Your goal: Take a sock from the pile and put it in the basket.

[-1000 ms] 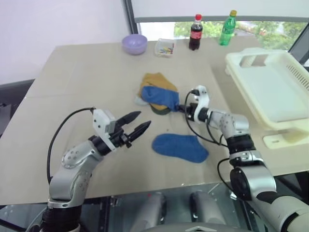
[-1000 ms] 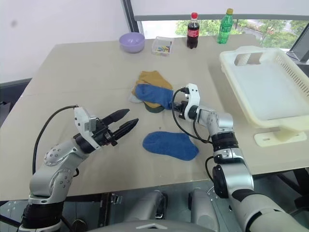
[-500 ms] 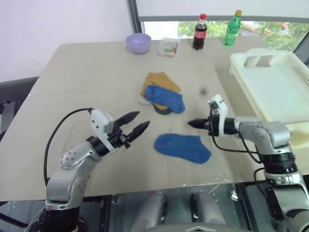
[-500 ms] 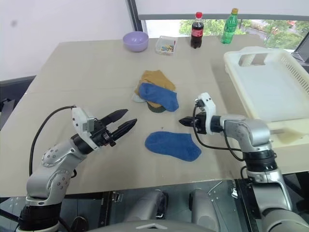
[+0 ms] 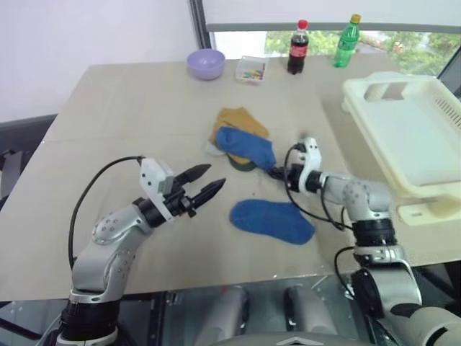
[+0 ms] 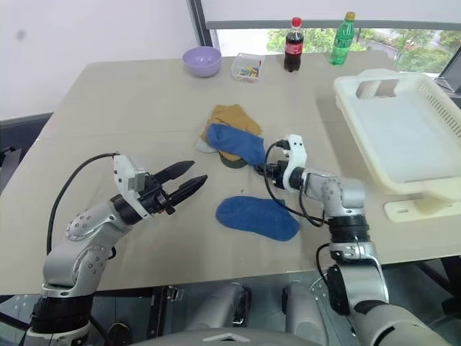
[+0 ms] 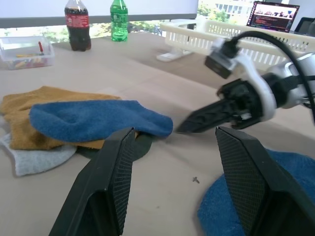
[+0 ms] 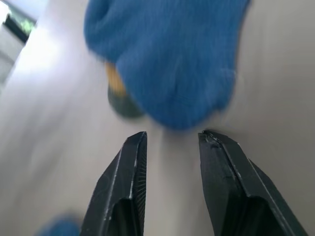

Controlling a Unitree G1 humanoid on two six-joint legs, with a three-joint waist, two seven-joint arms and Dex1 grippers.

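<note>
Lining up on the top blue sock

Eye view: my right pincer (image 5: 274,172) points at the blue sock (image 5: 245,147) topping the pile (image 5: 238,138), basket (image 5: 408,130) behind it; left pincer (image 5: 207,184) waits open. Right wrist view: fingers (image 8: 130,187) parted, sock toe just ahead, ready to pinch.

- Head stereo pair: high, facing forward and down over the table (image 5: 130,108); both eyes share the same scene, slightly offset sideways – sock pile (image 5: 241,140), lone blue sock (image 5: 272,220), basket (image 5: 410,130), bottles at the far edge.
- Left wrist cam: low, near table level, looks along left gripper (image 7: 174,147) fingers toward the pile (image 7: 74,120); shares the right gripper (image 7: 184,128) and basket with the head views.
- Right wrist cam: very close, looks along right gripper (image 8: 170,142) fingers at the pile's blue sock (image 8: 167,59).
</note>
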